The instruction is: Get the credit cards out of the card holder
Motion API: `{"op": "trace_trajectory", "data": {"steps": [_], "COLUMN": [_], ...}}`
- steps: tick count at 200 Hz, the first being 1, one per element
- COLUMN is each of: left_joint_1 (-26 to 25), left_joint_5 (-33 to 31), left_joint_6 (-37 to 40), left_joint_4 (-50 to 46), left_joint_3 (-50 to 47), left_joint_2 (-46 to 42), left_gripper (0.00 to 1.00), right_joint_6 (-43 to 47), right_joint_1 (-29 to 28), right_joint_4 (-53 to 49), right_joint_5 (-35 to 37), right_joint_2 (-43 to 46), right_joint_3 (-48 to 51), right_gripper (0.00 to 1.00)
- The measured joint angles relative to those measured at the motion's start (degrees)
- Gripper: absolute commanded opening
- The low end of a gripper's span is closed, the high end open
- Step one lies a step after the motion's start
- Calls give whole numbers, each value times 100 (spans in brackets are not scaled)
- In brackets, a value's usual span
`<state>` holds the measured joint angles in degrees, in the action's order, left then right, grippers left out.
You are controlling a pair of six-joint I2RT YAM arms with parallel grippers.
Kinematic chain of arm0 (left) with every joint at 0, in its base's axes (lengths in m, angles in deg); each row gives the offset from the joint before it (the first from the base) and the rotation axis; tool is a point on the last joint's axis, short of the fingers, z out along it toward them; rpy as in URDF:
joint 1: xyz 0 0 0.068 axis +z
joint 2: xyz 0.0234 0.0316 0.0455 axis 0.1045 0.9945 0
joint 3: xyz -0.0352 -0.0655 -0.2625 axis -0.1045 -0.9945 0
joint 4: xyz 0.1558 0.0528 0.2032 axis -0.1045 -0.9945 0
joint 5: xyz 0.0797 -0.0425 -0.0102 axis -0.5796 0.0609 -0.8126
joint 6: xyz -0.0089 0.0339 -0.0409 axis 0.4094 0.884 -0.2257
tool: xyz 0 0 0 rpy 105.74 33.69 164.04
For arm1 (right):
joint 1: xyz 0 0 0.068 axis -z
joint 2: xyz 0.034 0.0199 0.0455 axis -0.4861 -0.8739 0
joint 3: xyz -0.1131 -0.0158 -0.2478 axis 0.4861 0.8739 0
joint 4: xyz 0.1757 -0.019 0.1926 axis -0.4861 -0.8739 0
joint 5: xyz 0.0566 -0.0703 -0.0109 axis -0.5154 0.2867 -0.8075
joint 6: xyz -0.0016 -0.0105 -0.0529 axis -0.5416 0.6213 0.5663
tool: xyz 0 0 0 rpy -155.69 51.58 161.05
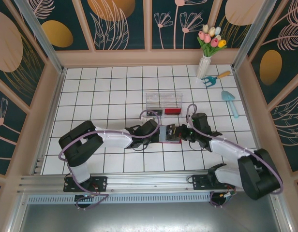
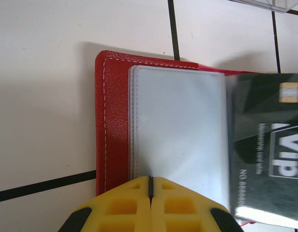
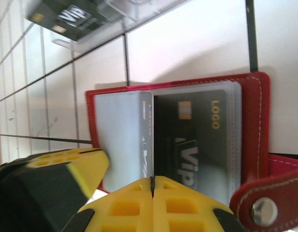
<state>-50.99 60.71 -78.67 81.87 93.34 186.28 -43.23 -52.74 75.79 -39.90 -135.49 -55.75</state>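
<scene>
- Two grippers, left gripper point(image 1: 159, 131) and right gripper point(image 1: 180, 133), meet at the open red card holder point(image 1: 169, 137) on the tiled table point(image 1: 91, 96), near a clear box point(image 1: 163, 100).
- Left wrist: left fingers pressed together at the clear sleeve point(image 2: 178, 125) edge.
- Right wrist: right fingers pinch an upright sleeve point(image 3: 121, 140) beside a black card point(image 3: 197, 140).

Card holder point(image 2: 112, 125): red grained leather-look cover, low sheen, pale stitched seam along the border. Plastic sleeves point(image 2: 178, 125): frosted, smooth, semi-clear. Card point(image 3: 197, 140): black plastic, glossy, with reflections. Snap stud point(image 3: 263, 211), lower right: bright polished metal. Left pincer point(image 2: 150, 186) and right pincer point(image 3: 152, 186): yellow moulded pads, matt. Worktop point(image 2: 42, 96): smooth white tile, dark joints. Box point(image 1: 163, 100): clear hard plastic.
</scene>
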Motion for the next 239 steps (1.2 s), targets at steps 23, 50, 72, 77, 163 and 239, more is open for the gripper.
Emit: {"op": "trace_trajectory", "data": {"steps": [23, 50, 72, 77, 163, 239], "left_joint_1": [4, 11, 11, 11, 621, 752], "left_joint_5": [2, -15, -136, -175, -1198, -1932], "left_joint_6": [0, -2, -31, 7, 181, 496], "left_joint_4": [-17, -94, -192, -208, -916, -1644], "left_joint_3": [-4, -155, -273, -295, -807, -1493], "left_joint_2": [-26, -280, -826, -992, -4013, -6067], "left_gripper": [4, 11, 30, 37, 98, 99], "right_joint_6": [151, 350, 511, 544, 2319, 5464], "right_joint_1": [0, 0, -48, -83, -1624, -2177], "right_joint_4": [-452, -973, -1246, -1294, -1460, -2020], "right_joint_5": [55, 162, 282, 310, 1738, 2973], "right_joint_2": [544, 833, 931, 940, 39, -1580], "right_joint_3": [-90, -415, -680, -741, -2415, -3825], "right_gripper": [0, 0, 0, 0, 0, 0]}}
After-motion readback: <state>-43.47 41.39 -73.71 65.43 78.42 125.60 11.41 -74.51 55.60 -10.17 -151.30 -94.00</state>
